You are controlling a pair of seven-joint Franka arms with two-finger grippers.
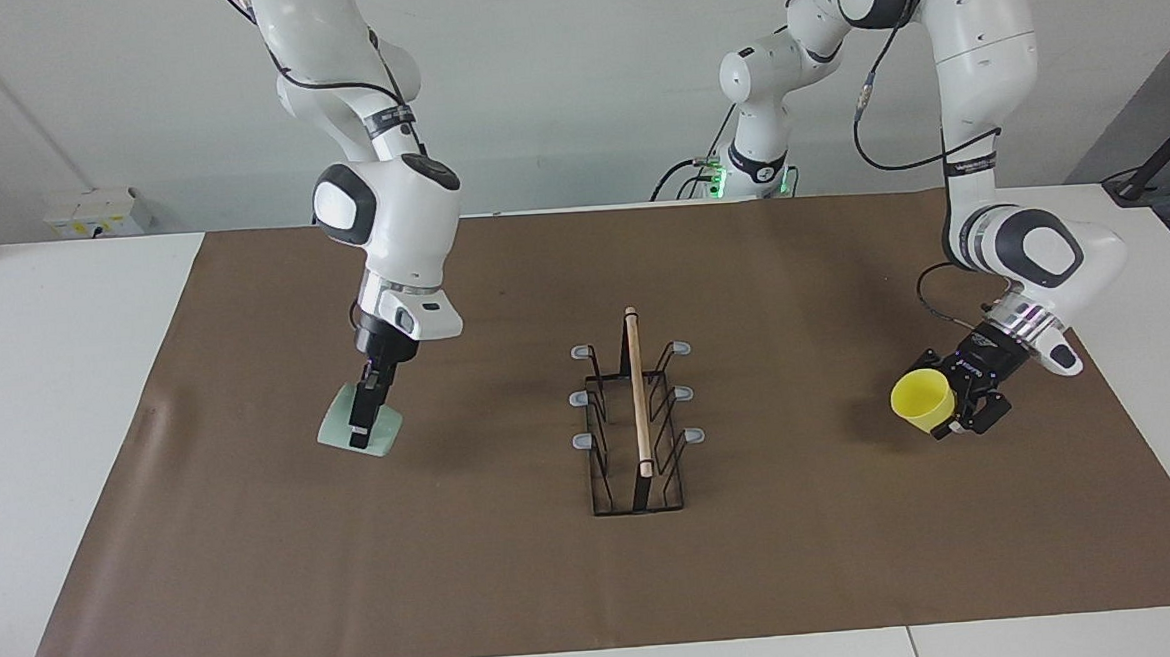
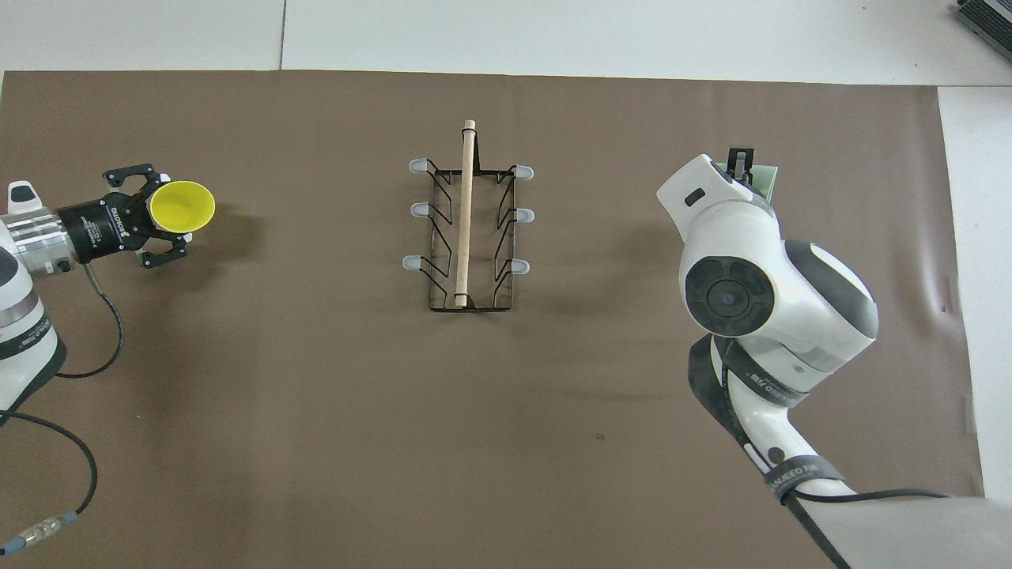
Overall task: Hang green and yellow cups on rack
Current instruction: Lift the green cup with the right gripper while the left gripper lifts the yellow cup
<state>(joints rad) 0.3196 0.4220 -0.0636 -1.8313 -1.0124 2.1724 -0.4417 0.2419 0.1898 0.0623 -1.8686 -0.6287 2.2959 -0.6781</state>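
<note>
Yellow cup (image 1: pixel 922 397) is up in the left gripper (image 1: pixel 950 411), jaws clamped on its wall, mouth tipped toward the rack (image 1: pixel 636 416), over the mat's left-arm end. Thin, light, slick plastic by the look: pinch the rim, gently. Green cup (image 1: pixel 360 427) is up over the mat (image 1: pixel 559 590) at the right-arm end, in the right gripper (image 1: pixel 362 420), jaws clamped on it. The overhead view hides it almost entirely under the wrist; the facing view shows it plainly.

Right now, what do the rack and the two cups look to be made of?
Rack: thin black wire, likely coated metal, light wooden rod on top, grey tips that look rubbery. Yellow cup, held by the left gripper: smooth opaque plastic. Green cup, at the right gripper: pale, probably plastic too.
</note>
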